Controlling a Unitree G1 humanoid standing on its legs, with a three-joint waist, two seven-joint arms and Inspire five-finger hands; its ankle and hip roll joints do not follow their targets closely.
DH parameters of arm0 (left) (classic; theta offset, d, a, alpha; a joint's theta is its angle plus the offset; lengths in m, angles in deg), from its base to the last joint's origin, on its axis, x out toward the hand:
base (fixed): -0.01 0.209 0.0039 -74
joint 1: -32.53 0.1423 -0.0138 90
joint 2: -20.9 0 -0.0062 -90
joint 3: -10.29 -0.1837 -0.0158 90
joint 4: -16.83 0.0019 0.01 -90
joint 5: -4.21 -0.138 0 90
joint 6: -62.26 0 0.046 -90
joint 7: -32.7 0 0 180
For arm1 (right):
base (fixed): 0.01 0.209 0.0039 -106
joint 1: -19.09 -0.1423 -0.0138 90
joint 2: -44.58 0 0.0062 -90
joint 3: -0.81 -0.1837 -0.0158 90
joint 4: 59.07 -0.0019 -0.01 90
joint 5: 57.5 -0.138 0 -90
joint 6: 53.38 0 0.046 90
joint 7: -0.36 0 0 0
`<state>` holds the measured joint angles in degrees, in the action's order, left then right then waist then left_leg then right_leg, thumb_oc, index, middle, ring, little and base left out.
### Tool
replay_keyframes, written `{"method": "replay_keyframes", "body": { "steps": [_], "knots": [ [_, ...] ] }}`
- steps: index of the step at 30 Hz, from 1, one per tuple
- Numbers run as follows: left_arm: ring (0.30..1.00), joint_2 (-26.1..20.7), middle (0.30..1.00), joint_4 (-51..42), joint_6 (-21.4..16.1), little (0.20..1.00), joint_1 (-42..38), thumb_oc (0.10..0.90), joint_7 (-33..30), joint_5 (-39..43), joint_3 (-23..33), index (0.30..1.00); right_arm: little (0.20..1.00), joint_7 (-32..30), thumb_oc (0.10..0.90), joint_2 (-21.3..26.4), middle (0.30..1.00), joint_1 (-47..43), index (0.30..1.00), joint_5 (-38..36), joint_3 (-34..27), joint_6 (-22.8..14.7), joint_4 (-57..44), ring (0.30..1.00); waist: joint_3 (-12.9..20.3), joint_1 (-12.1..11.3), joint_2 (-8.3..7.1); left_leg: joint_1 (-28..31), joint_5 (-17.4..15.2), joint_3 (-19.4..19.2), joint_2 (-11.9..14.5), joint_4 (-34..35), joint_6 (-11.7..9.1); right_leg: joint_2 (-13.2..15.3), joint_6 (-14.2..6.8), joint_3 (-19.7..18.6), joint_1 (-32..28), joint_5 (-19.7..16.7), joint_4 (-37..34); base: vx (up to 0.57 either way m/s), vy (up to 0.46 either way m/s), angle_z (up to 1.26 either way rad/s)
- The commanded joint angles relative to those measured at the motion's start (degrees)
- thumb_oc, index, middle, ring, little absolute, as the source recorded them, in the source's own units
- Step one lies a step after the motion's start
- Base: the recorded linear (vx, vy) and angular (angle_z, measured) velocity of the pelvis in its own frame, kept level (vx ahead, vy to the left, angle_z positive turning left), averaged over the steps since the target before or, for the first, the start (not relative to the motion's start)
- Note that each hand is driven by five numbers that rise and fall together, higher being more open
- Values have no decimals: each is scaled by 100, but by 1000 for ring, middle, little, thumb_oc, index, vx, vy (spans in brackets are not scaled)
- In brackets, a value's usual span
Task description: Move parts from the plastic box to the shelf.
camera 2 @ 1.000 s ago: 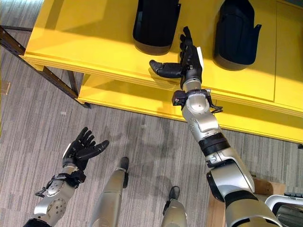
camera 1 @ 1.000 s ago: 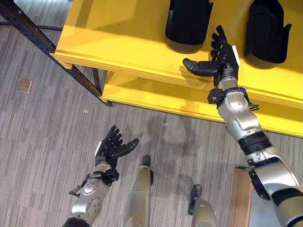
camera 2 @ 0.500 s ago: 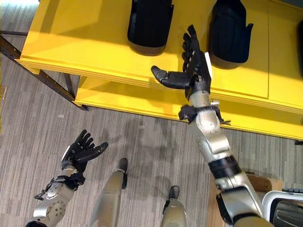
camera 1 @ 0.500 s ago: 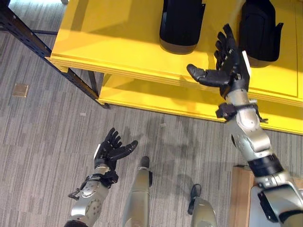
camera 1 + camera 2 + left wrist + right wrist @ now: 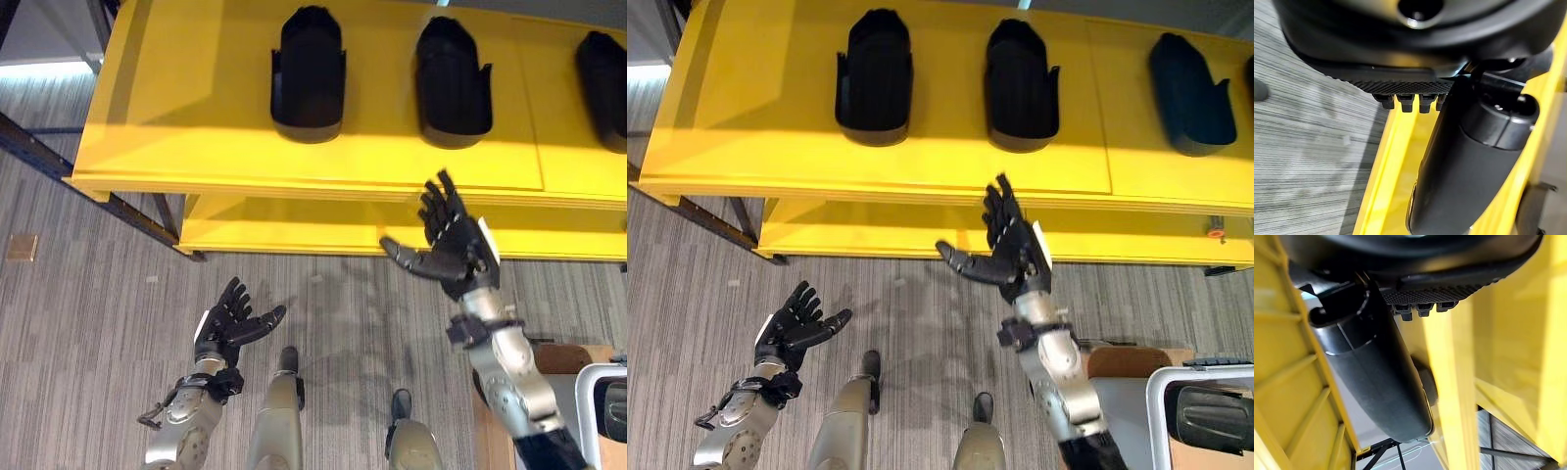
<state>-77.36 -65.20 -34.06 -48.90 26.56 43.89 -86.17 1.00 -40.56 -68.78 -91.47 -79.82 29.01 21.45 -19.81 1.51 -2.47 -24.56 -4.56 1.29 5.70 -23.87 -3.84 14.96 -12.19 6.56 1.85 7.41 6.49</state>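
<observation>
Both my hands are empty with fingers spread: my right hand [image 5: 1014,257] below the yellow shelf [image 5: 754,147] edge at centre frame, my left hand [image 5: 795,326] low at lower left. The parts [image 5: 875,76] look like dark, rigid moulded shells with a rounded top and side tabs, four standing apart across the upper frame, another in the plastic box [image 5: 1161,411] at lower right. I judge them stiff, smooth and fairly light, best gripped across the narrow sides.

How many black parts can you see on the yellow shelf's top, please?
4: left part, middle part, right part, and one cut off at the right edge, in a row on the shelf. More may lie beyond the right edge.
</observation>
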Motion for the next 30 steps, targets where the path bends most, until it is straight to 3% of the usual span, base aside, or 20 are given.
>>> {"method": "replay_keyframes", "body": {
  "steps": [1, 9, 12, 13, 14, 15, 16, 17, 18, 20, 24, 27, 30],
  "knots": [
    [1000, 36, 1000, -334, -447, 1000, 126, 900, 200, -216, 257, 1000, 1000, 299, 900, 87, 1000, 72, 1000, -151, -150, -476, -458, 1000, 853, 67, 88, 396, 858, -30, 893, 1202, -247, -478, 522, -76, 267, 234, 431, -32, -54, -15],
    [1000, 375, 1000, -139, -577, 1000, 188, 900, 131, -184, 390, 1000, 1000, 360, 900, 34, 1000, 734, 1000, -137, -477, -541, -42, 1000, 818, 207, 192, 949, 1375, -121, 1355, 1919, -326, -987, 880, -230, 605, 727, 1307, -36, -109, -17],
    [1000, 565, 1000, -139, -630, 1000, 300, 900, 167, -114, 484, 1000, 1000, 348, 900, 97, 1000, 1010, 1000, 160, -669, -605, 164, 1000, 783, 206, 209, 1084, 1931, -247, 1515, 2238, -341, -1244, 1051, -275, 669, 745, 1340, -63, -199, -8],
    [1000, 565, 1000, -139, -630, 1000, 300, 900, 167, -114, 484, 1000, 1000, 348, 900, 97, 1000, 1010, 1000, 160, -669, -605, 164, 1000, 782, 205, 210, 1086, 1931, -247, 1515, 2240, -341, -1245, 1052, -275, 668, 744, 1339, -76, -179, 4],
    [1000, 570, 1000, 71, -622, 1000, 130, 900, 169, -162, 375, 1000, 1000, 143, 900, 88, 1000, 1001, 1000, 372, -726, -662, 468, 1000, 743, 253, 206, 996, 2203, -571, 1506, 2274, -317, -1267, 1085, -162, 570, 605, 1123, -84, -183, 27],
    [1000, 559, 1000, 128, -614, 1000, 101, 900, 228, -196, 339, 1000, 1000, 111, 900, 91, 1000, 1052, 1000, 447, -771, -651, 576, 1000, 725, 307, 150, 998, 2038, -773, 1378, 2201, -255, -1200, 1084, -122, 493, 526, 950, -104, -248, 49],
    [1000, 571, 1000, 85, -623, 1000, 182, 900, 292, -209, 374, 1000, 1000, 179, 900, 89, 1000, 1092, 1000, 445, -764, -606, 658, 1000, 766, 272, 95, 1044, 1607, -448, 877, 2065, -142, -1181, 1012, -242, 403, 259, 469, -48, -130, 53],
    [1000, 572, 1000, 84, -623, 1000, 182, 900, 292, -209, 373, 1000, 1000, 179, 900, 90, 1000, 1091, 1000, 445, -765, -606, 659, 1000, 779, 271, 106, 1024, 1614, -443, 888, 2065, -143, -1193, 1013, -240, 413, 237, 449, -4, -94, 28],
    [1000, 615, 1000, 37, -640, 1000, 239, 900, 283, -215, 407, 1000, 1000, 178, 900, 97, 1000, 1042, 1000, 452, -731, -601, 726, 1000, 818, 184, 35, 1022, 1187, 40, 353, 1829, -56, -1150, 982, -405, 349, 74, 157, 29, -43, -8],
    [1000, 729, 1000, -30, -620, 1000, 314, 900, 321, -225, 432, 1000, 1000, 217, 900, 79, 1000, 933, 1000, 460, -702, -586, 761, 1000, 915, 98, -6, 963, 790, 485, -311, 1652, 38, -1169, 930, -595, 268, -197, -284, 64, -43, -46],
    [1000, 829, 1000, -54, -626, 1000, 362, 900, 367, -224, 417, 1000, 1000, 267, 900, 18, 1000, 821, 1000, 490, -656, -586, 882, 1000, 1081, 68, 5, 1015, 471, 838, -933, 1581, 251, -1282, 894, -939, 285, -457, -627, 78, 47, -52],
    [1000, 849, 1000, -74, -629, 1000, 386, 900, 362, -149, 415, 1000, 1000, 271, 900, -1, 1000, 758, 1000, 489, -610, -575, 878, 1000, 1075, 47, 4, 1017, 371, 932, -993, 1580, 328, -1362, 886, -1130, 354, -501, -620, 41, 103, -89],
    [1000, 853, 1000, -21, -684, 1000, 195, 900, 340, -101, 283, 1000, 1000, 189, 900, -83, 1000, 674, 1000, 520, -635, -572, 963, 1000, 1099, 110, 39, 1096, 444, 635, -909, 1824, 393, -1302, 814, -1265, 430, -689, -774, 32, 198, -87]
  ]
}}
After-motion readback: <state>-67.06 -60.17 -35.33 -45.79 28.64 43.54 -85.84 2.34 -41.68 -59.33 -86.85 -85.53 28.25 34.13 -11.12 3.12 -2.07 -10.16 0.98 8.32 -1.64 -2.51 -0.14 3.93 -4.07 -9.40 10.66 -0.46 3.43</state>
